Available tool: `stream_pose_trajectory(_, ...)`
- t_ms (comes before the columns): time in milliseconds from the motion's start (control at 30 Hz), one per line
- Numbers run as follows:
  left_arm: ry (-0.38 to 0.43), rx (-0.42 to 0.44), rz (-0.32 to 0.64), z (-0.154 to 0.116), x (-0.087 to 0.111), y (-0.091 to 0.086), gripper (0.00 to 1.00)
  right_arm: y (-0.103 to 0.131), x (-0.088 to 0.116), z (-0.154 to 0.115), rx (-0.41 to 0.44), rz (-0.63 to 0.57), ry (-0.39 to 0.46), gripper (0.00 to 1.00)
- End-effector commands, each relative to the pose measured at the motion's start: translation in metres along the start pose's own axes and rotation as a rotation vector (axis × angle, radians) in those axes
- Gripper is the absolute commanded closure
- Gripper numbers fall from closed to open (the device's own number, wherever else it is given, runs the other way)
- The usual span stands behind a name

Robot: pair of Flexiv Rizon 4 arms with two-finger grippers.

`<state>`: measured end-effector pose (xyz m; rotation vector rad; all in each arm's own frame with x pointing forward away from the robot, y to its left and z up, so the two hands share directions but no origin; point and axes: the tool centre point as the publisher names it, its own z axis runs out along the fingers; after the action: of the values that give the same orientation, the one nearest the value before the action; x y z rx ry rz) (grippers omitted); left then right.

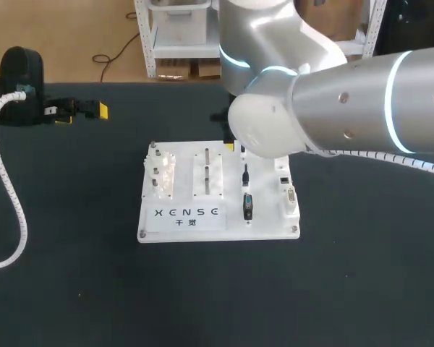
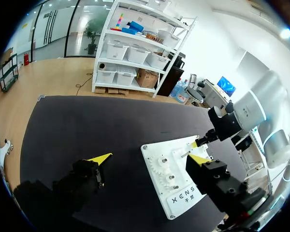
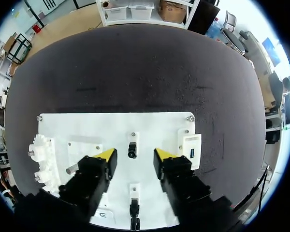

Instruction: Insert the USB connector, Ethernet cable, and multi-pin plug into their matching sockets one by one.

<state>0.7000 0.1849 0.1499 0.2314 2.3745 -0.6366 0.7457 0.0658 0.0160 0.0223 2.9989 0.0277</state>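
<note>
A flat white plastic board (image 1: 267,220) with rounded corners and a bolt at each corner lies on the matte, faintly speckled black table (image 1: 79,289), well in from every table edge, with dark mat showing on all four sides. Along the board's left edge stand white toothed gears (image 3: 41,154) on metal pins. Near its right edge sits a white box-shaped socket block (image 3: 192,146) with a blue-lined port.

The right gripper (image 3: 134,155), on a smooth silver arm, hangs over the board's far edge with its blocky black fingers spread apart. A small black connector (image 3: 132,151) sits in a narrow white holder directly between the yellow tips, with a gap to each finger; which of the three plugs it is cannot be told. Nearer the board's front edge in the same column lie a slim black plug (image 1: 245,173) and a broader black multi-pin plug (image 1: 247,206), both apart from the gripper. The socket block is just beside the right finger.

The left gripper (image 1: 83,113) is near the table's far left corner, well apart from the board, fingers wide open and holding nothing.
</note>
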Motion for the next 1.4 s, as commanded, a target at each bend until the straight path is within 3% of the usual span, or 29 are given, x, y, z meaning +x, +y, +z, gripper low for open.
stream_pose_trajectory(33,0.000,0.000,0.000,0.000,0.000,0.000,0.00,-0.001,-0.002,-0.001,-0.004,-0.003,0.001,0.74)
stream_pose_trajectory(67,0.000,0.000,0.000,0.000,0.000,0.000,0.00,-0.002,-0.003,-0.001,-0.005,-0.002,0.001,0.78)
stream_pose_trajectory(600,0.000,0.000,0.000,0.000,0.000,0.000,0.00,0.001,-0.009,0.000,-0.006,-0.002,0.013,0.81)
stream_pose_trajectory(667,0.000,0.000,0.000,0.000,0.000,0.000,0.00,0.002,-0.008,0.000,-0.006,-0.007,0.012,0.89)
stream_pose_trajectory(700,0.000,0.000,0.000,0.000,0.000,0.000,0.00,0.002,-0.008,0.000,-0.005,-0.010,0.012,1.00)
stream_pose_trajectory(1400,0.000,0.000,0.000,0.000,0.000,0.000,0.00,0.001,-0.007,-0.016,-0.049,-0.039,-0.063,1.00)
